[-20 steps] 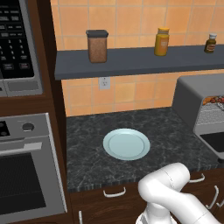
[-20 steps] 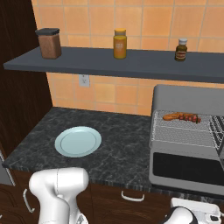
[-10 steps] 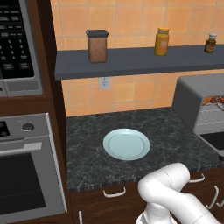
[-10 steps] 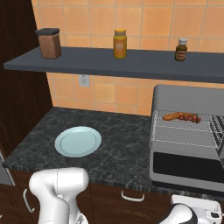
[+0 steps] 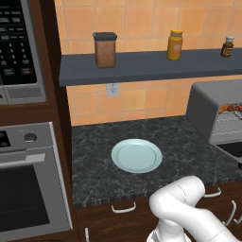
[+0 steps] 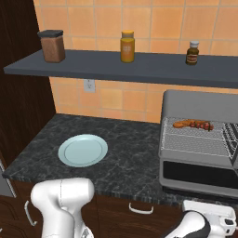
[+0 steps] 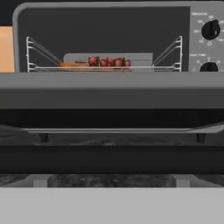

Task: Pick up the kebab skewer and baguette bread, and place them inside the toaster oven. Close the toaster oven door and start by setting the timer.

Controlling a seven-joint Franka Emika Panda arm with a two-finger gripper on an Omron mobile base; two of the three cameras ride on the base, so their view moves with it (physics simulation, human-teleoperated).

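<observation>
- Already, both foods lie on the rack inside the toaster oven (image 6: 200, 139): the kebab skewer (image 7: 109, 62) is straight ahead of the hand and above its level, with the baguette bread (image 6: 182, 123) just beside it, at the skewer's left end in the hand view.
- So the loading step looks done; the pale plate (image 6: 82, 149), well off to the side on the counter, carries nothing.
- Next comes the toaster oven door (image 7: 112, 94), which is still open but already partly raised, directly in front of the hand and just above it.
- Judging from its low position, the gripper, jaws spread wide and holding nothing, is already lifting that door.
- After that, only the timer knob (image 7: 210, 29), up and to the right, is left to turn.
</observation>
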